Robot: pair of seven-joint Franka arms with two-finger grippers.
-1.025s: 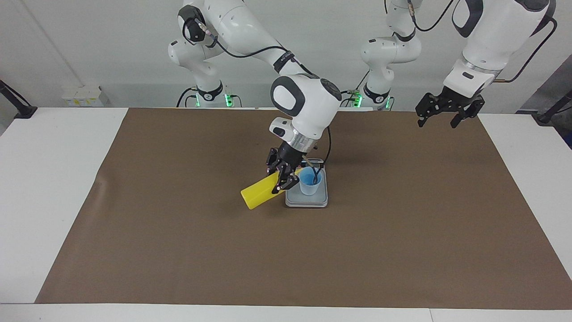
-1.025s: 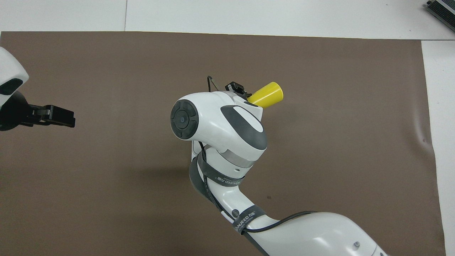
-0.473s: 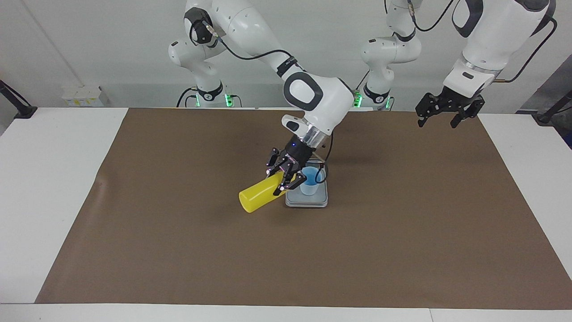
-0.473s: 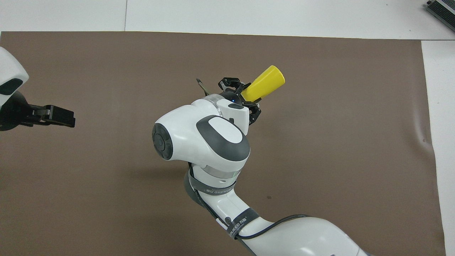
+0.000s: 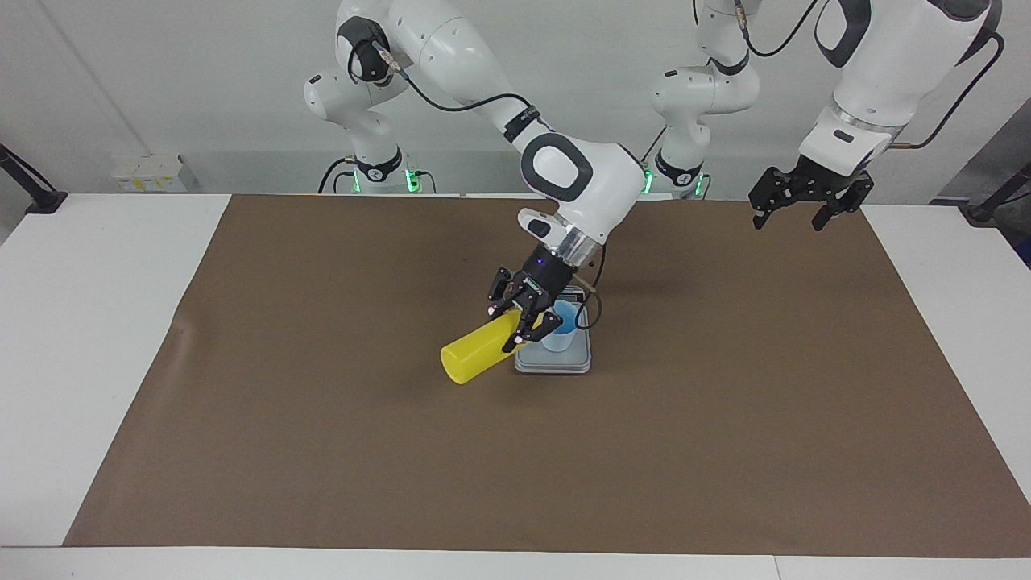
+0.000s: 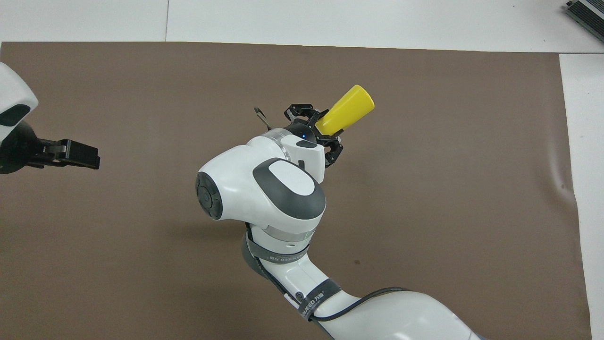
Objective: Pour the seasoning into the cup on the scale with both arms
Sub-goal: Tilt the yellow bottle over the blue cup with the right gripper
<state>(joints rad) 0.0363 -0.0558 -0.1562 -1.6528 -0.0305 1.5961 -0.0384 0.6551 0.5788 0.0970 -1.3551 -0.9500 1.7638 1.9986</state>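
My right gripper (image 5: 523,326) is shut on the yellow seasoning bottle (image 5: 475,354) near its neck. It holds the bottle tilted, base out over the mat and nozzle end toward the light blue cup (image 5: 561,338); the nozzle tip is hidden. The cup stands on the silver-grey scale (image 5: 554,364) in the middle of the mat. In the overhead view the bottle (image 6: 347,108) sticks out from the right gripper (image 6: 325,130), and the arm hides the cup and scale. My left gripper (image 5: 797,211) waits open and raised over the mat's side at the left arm's end; it also shows in the overhead view (image 6: 71,153).
A brown mat (image 5: 322,451) covers most of the white table (image 5: 72,362). A grey device (image 6: 587,12) lies at the table's corner farthest from the robots at the right arm's end. The right arm's cable hangs by the cup.
The right arm's wrist has swung toward the left arm's end, turning the gripper and bottle over the scale. The bottle's base has shifted slightly. The left arm has not moved.
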